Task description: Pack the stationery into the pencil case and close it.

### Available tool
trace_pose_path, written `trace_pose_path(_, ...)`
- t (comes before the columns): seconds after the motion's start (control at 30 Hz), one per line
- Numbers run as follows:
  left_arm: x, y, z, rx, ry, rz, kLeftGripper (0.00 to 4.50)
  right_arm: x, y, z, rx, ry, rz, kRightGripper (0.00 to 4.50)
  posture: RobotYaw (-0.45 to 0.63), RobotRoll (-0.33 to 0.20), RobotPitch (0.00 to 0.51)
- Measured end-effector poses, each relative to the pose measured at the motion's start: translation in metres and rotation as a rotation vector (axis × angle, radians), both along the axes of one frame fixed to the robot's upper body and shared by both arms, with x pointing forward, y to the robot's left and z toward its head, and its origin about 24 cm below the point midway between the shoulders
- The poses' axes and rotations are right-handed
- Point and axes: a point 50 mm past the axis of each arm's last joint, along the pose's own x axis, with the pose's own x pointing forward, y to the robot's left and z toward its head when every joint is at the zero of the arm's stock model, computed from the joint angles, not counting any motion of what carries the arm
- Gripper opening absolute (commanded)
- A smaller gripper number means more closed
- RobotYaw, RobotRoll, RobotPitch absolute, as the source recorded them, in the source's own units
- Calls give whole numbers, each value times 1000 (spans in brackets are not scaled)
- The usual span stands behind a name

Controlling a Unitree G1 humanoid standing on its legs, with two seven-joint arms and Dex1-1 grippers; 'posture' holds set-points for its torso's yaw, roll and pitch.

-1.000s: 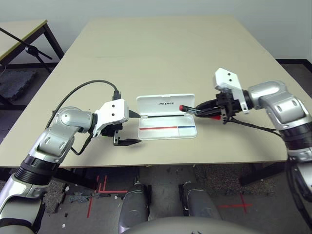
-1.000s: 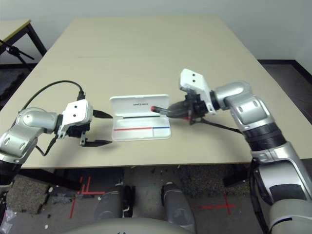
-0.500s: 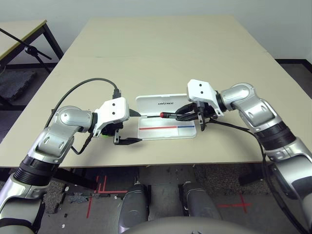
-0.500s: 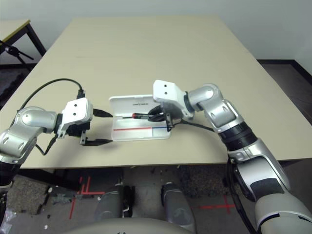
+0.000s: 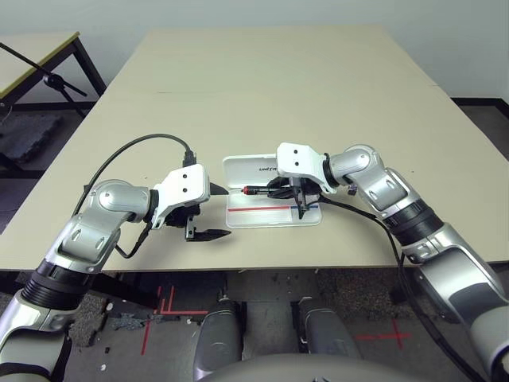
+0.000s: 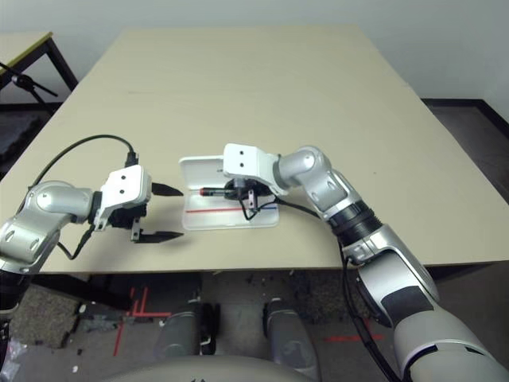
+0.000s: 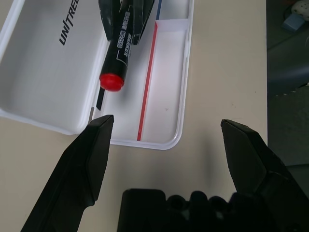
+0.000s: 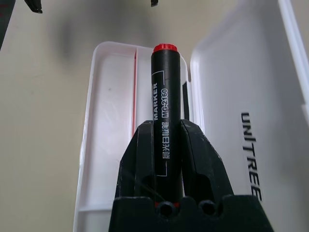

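The marker (image 8: pixel 165 111), black w/ a red end, is hanging level over the open pencil case (image 5: pixel 270 193), just above the tray w/ its red stripe, red end pointing toward the left pincer. The right pincer (image 5: pixel 290 189) is clenching the marker's body betw. both fingers. The case is lying flat near the worktop's (image 5: pixel 262 87) front edge, lid back, lettering showing. The left pincer (image 5: pixel 205 211) is sitting just beside the case's left end, fingers spread wide, gripping nothing.
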Motion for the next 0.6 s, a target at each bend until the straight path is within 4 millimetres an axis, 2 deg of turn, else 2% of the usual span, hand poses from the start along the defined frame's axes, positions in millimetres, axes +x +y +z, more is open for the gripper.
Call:
trace_pose_path(0.03, 0, 0, 0, 0, -2, -1, 4500, 0, 0, 0, 0, -5, 3, 511, -10, 0, 40)
trace_pose_path(0.17, 1, 1, -1, -2, -5, 0, 4500, 0, 0, 0, 0, -21, 16, 1860, -16, 0, 35)
trace_pose_path(0.4, 3, 5, -5, -7, -2, 11, 4500, -4, -6, 0, 25, -7, 24, 4476, -23, 0, 40)
trace_pose_path(0.6, 3, 5, -4, -8, -4, 16, 4500, -10, -34, 21, 61, 76, 19, 4476, -20, 0, 43)
